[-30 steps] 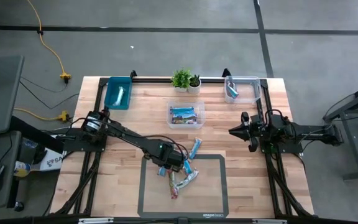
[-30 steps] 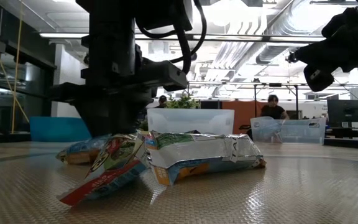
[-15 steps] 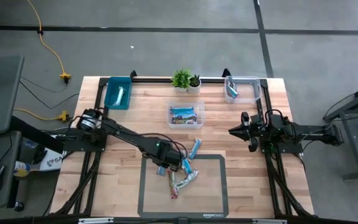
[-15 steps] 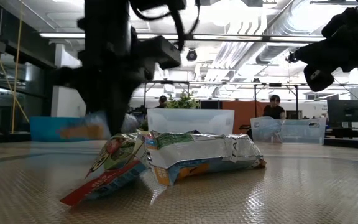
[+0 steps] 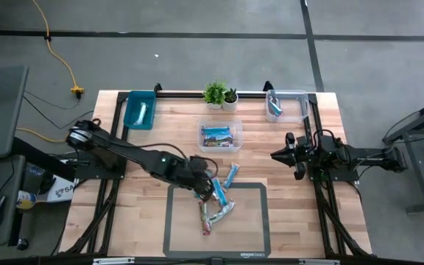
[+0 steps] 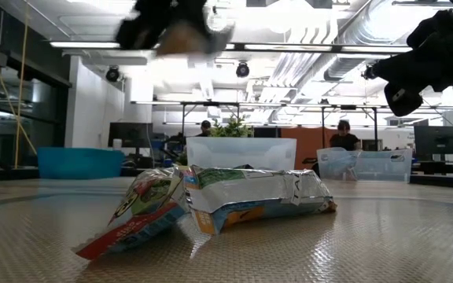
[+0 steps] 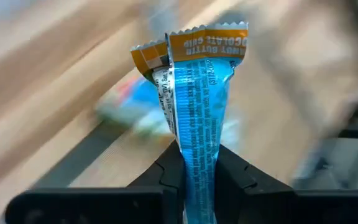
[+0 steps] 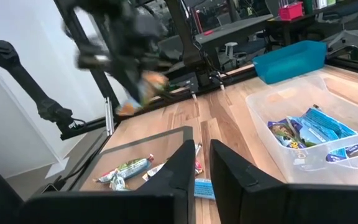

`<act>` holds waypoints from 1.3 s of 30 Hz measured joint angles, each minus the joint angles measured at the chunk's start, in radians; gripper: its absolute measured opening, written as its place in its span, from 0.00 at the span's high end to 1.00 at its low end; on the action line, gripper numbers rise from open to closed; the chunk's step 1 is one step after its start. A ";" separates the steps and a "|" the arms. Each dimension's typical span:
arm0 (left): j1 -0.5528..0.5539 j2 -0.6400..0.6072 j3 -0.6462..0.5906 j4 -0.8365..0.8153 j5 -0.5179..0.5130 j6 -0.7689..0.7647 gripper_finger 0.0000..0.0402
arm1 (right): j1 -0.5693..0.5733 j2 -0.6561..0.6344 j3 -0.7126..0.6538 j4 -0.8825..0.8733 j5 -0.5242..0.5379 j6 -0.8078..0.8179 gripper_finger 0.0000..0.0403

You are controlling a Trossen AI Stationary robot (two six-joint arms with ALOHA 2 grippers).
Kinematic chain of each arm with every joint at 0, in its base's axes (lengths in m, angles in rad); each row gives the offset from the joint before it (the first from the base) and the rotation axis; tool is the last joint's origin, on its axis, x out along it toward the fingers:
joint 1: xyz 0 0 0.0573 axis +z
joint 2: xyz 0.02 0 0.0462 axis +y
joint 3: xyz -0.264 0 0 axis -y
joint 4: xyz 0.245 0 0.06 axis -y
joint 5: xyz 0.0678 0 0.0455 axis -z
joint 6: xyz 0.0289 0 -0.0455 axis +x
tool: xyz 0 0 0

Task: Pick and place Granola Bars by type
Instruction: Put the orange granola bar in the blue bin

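With its fingers pinched on a light blue bar (image 7: 196, 118) above the mat's (image 5: 256, 243) eleven o'clock corner, the left gripper (image 5: 201, 182) should carry it high, release only over the bin of like bars, and avoid the closed, empty right gripper (image 5: 277, 155), idle at three o'clock.

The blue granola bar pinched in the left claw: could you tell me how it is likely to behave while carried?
The blue granola bar stands straight up from the left claw without drooping, so it is probably fairly stiff. Its glossy wrapper looks slippery, and the grip is only on one end, so it might slide or swivel. It seems light.
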 joint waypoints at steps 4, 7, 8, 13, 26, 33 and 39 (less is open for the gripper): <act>-0.035 -0.041 0.001 0.237 -0.037 0.242 0.89 | 0.000 0.002 0.000 0.000 0.000 0.000 0.92; -0.060 -0.059 -0.001 0.392 -0.054 0.392 0.88 | 0.000 0.007 0.000 0.000 0.000 0.000 0.92; -0.064 -0.060 0.000 0.461 -0.055 0.431 0.88 | 0.000 0.007 0.000 0.000 0.000 0.000 0.91; -0.067 -0.064 0.000 0.668 -0.008 0.539 0.88 | 0.000 0.008 0.000 0.002 0.000 0.000 0.91; -0.065 -0.090 0.000 0.889 0.017 0.706 0.88 | 0.000 0.014 0.000 0.000 0.000 0.000 0.91; -0.066 -0.208 0.000 0.878 -0.075 0.850 0.88 | 0.000 0.014 0.000 0.000 0.000 0.000 0.92; -0.066 -0.358 0.001 0.759 -0.289 0.966 0.88 | 0.000 0.014 0.000 0.000 0.000 0.000 0.92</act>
